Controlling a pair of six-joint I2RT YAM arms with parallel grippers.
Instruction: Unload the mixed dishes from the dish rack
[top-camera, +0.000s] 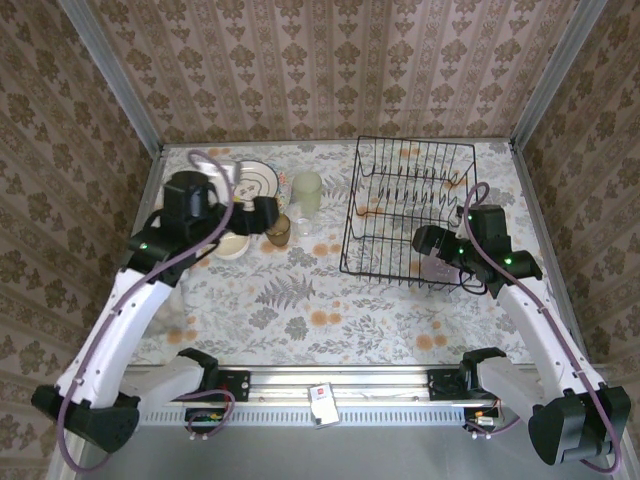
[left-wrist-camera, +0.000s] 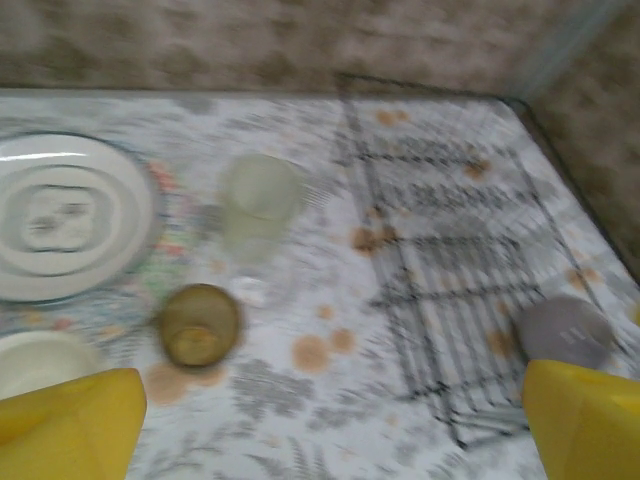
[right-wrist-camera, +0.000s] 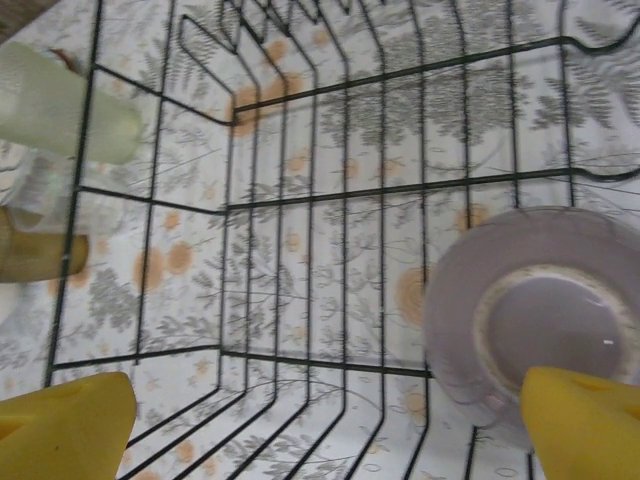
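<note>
- Four of the five kinds of dish are out. The stack of white round plates (top-camera: 256, 181), the cream bowl (top-camera: 232, 246), the small brown cup (left-wrist-camera: 198, 325) and the pale green glass (left-wrist-camera: 258, 200) all stand on the floral-patterned table (top-camera: 330, 330), to the left of the black wire dish rack (top-camera: 416, 141).
- The plates lie flat, and a colourful floral rim shows under the top one. The cup sits just beside the glass, upright and apart from it.
- One dish is left, the lavender bowl (right-wrist-camera: 520, 320). It lies tipped at the rack's near right corner with its foot ring facing the right wrist camera. You cannot quite tell whether it rests inside the wires or against them.
- The rest of the rack looks bare of dishes.
- Your left gripper (left-wrist-camera: 330, 425) hangs above the cup, fingers spread wide, holding nothing.
- Your right gripper (right-wrist-camera: 325, 425) is at the rack, also spread wide. The bowl sits by its right finger, not gripped.
- By my judgement, lifting that bowl out finishes the job.
</note>
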